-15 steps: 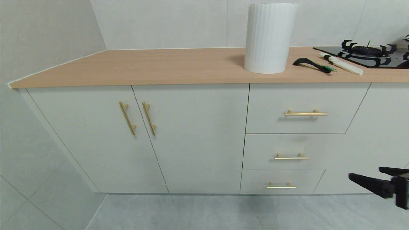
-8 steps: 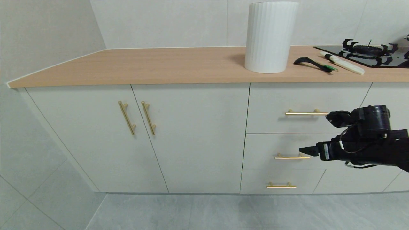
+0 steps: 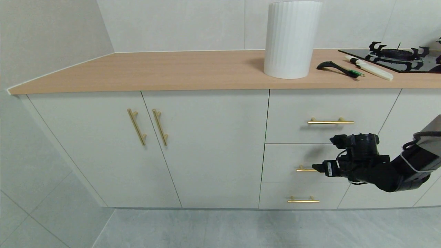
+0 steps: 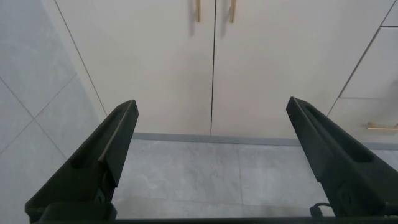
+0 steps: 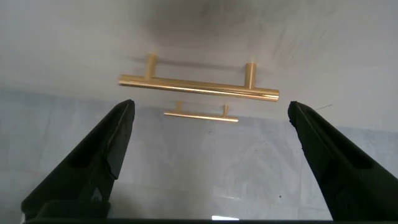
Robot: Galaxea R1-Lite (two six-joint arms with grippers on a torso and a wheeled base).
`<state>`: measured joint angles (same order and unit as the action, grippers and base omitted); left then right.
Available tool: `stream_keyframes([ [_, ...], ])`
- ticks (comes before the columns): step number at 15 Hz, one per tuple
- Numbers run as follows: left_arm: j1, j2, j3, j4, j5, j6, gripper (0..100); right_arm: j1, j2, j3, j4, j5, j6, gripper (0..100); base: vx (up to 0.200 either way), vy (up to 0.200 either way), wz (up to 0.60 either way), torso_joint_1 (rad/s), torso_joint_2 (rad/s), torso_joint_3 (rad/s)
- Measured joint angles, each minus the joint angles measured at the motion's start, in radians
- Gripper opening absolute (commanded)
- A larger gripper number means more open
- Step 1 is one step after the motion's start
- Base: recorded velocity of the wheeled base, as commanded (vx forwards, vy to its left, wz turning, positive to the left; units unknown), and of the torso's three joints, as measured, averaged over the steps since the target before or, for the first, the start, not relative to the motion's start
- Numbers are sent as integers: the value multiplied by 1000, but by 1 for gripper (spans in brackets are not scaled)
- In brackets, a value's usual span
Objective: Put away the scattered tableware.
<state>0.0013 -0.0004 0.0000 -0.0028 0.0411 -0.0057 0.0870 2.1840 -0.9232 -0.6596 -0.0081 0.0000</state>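
Two utensils lie near the right end of the wooden countertop point(image 3: 172, 70) — a black curved ladle point(image 3: 339, 69) with a green-tipped handle, and just beside it a long white knife-shaped piece point(image 3: 370, 69). A tall white ribbed cylinder point(image 3: 291, 39) stands nearer the counter's middle. The right gripper point(image 3: 317, 168) is spread wide before the middle drawer's brass bar handle point(image 5: 199, 87). The left gripper point(image 4: 211, 106) gapes too.

The jar point(image 3: 291, 39) stands on the surface point(image 3: 172, 70) at 1 o'clock. At its 3 o'clock lie the ladle point(image 3: 336, 69), then the knife point(image 3: 370, 68), then the stove point(image 3: 396, 58). Three drawers point(image 3: 286, 158) are below.
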Motion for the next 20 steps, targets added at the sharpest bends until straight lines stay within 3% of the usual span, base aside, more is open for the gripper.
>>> stream_keyframes([
  [4,0,0,0,0,0,0,100,0,102,-14,-180,-74,4,100,0,0,0,0,0,0],
  [20,0,0,0,0,0,0,100,0,247,-98,-224,-132,33,100,0,0,0,0,0,0],
])
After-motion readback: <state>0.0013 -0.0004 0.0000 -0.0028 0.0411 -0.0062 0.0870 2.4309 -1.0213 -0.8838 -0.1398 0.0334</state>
